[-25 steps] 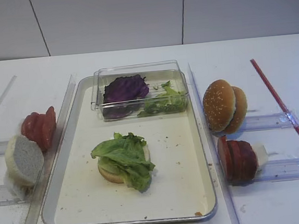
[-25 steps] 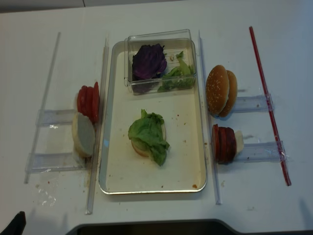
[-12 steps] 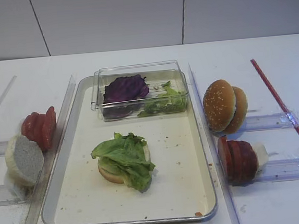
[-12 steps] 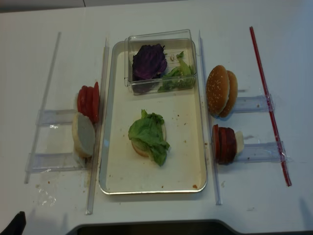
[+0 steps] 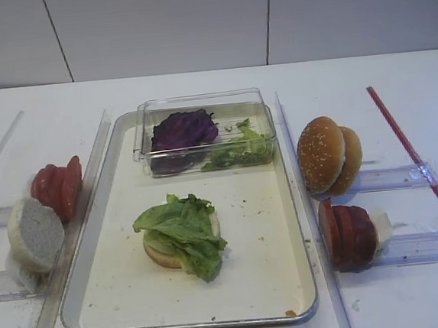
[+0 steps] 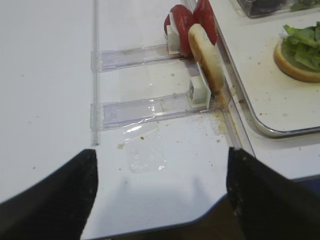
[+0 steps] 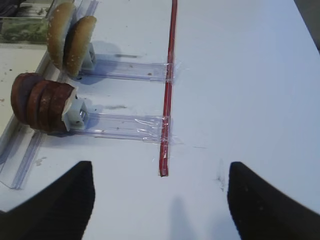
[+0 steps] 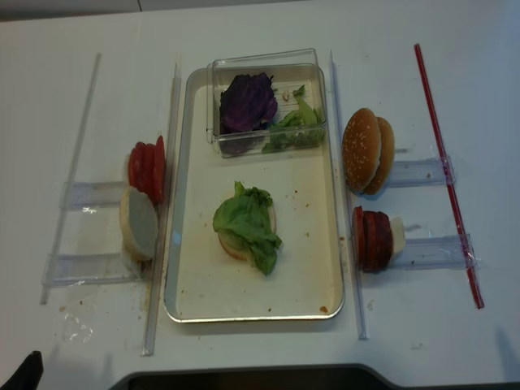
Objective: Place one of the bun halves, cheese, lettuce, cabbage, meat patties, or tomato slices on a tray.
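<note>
On the cream tray [image 5: 264, 244] lies a bun half [image 5: 159, 255] topped with lettuce [image 5: 185, 228]. Purple cabbage [image 5: 184, 129] and more green leaves [image 5: 241, 151] sit in a clear box at the tray's far end. Tomato slices [image 5: 58, 186] and a pale bun half [image 5: 35, 234] stand left of the tray. To its right are sesame bun halves [image 5: 327, 154] and meat patties [image 5: 348, 233]. Cheese is out of view. My right gripper [image 7: 160, 200] hangs open over bare table, near the patties [image 7: 40, 102]. My left gripper [image 6: 160, 195] is open over the table's front edge.
Clear plastic rails [image 5: 410, 248] hold the food rows on both sides of the tray. A red strip [image 5: 414, 154] runs along the far right. The clear box [image 5: 201, 135] takes up the tray's far end. Crumbs and a scrap of film [image 6: 145, 155] lie by the left rails.
</note>
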You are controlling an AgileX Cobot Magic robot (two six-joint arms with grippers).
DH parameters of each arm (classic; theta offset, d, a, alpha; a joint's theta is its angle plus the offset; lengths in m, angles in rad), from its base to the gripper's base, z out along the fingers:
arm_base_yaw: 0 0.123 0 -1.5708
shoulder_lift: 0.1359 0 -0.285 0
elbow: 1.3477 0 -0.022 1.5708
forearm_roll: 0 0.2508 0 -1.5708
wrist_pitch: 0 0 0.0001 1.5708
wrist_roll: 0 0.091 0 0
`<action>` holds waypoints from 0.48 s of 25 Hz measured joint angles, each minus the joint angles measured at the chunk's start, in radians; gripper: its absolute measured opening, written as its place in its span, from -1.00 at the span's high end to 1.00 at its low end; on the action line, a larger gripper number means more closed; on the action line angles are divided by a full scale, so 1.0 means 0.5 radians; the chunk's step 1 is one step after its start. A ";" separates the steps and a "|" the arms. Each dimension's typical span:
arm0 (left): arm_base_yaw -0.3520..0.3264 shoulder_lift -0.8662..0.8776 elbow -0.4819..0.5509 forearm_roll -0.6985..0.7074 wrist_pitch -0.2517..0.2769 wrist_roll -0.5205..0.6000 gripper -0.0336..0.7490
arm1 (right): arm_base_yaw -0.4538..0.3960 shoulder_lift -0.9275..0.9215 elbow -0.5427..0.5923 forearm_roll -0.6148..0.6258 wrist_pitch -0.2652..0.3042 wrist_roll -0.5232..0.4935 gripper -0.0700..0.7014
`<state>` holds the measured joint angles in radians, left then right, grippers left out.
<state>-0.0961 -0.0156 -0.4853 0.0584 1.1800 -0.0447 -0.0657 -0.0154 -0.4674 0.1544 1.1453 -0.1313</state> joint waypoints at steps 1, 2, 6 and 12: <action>0.000 0.000 0.000 0.000 0.000 0.000 -0.34 | 0.000 0.000 0.000 0.003 0.000 0.000 -0.64; 0.000 0.000 0.000 0.000 0.000 0.000 -0.34 | 0.000 0.000 0.000 0.003 -0.003 0.000 -0.64; 0.000 0.000 0.000 0.000 0.000 0.000 -0.34 | 0.000 0.000 0.000 0.003 -0.003 0.004 -0.64; 0.000 0.000 0.000 -0.016 0.000 0.000 -0.34 | 0.000 0.000 0.003 0.004 -0.003 0.004 -0.64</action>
<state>-0.0961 -0.0156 -0.4853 0.0503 1.1800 -0.0447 -0.0657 -0.0154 -0.4662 0.1566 1.1440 -0.1295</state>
